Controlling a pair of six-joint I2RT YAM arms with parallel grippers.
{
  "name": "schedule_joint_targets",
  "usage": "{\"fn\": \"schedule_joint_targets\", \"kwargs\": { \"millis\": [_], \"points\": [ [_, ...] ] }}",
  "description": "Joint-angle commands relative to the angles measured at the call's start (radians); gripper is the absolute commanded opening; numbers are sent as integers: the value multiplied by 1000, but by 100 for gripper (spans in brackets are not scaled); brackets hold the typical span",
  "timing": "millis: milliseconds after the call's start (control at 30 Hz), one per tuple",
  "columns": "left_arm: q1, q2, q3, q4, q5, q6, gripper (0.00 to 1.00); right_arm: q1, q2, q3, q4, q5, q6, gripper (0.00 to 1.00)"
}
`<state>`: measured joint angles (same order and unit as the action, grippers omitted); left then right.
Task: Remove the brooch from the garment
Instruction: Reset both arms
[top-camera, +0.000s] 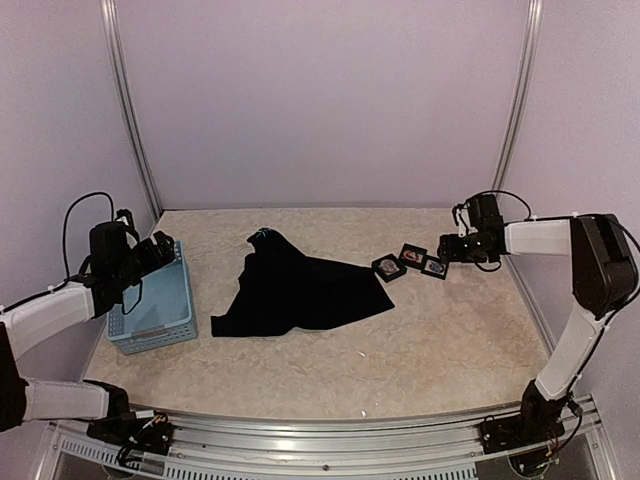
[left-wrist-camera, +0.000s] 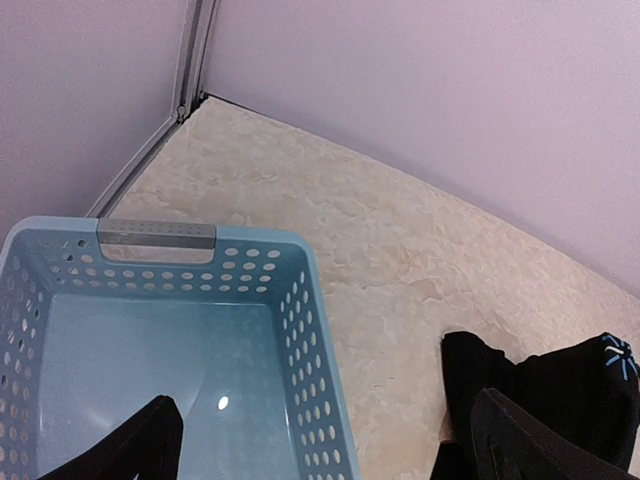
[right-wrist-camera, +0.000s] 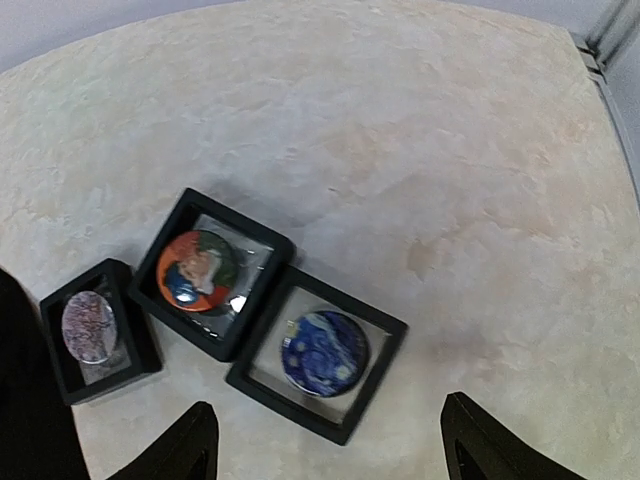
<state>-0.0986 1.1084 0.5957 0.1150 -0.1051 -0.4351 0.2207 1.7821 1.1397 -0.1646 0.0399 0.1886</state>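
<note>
- We see the left tool (left-wrist-camera: 325, 400) spread wide above the basket (left-wrist-camera: 310, 330).
- Our right tool (right-wrist-camera: 330, 403) hangs spread and empty over the boxed brooches (right-wrist-camera: 323, 352), near the garment (top-camera: 295, 290).

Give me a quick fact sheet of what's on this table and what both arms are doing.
Garment: black cloth, crumpled mid-table
Basket: light-blue, left of the garment
Cases: three black cases right of the garment, a round brooch in each
Left gripper: open, above the basket
Right gripper: open, above the cases, holding nothing
</note>
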Motion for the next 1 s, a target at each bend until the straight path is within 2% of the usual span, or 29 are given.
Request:
{"fn": "schedule_joint_targets", "kwargs": {
  "millis": [0, 100, 233, 467, 700, 967],
  "points": [
    [19, -60, -66, 80, -54, 63, 99, -102, -152, -146, 176, -34, 54, 78],
    [19, -111, -86, 70, -91, 93, 99, -149, -253, -276, 298, -12, 28, 78],
    [19, -188, -118, 53, -132, 129, 99, -152, -375, -427, 455, 5, -59, 79],
    [17, -259, -169, -31, -223, 90, 99, -152, -535, -681, 732, -23, -104, 79],
    [14, -317, -252, 17, -220, 41, 99, -152, -549, -733, 761, -36, -105, 79],
    [9, -317, -262, -23, -243, 26, 99, -152, -550, -733, 758, -36, -103, 80]
  ]
}}
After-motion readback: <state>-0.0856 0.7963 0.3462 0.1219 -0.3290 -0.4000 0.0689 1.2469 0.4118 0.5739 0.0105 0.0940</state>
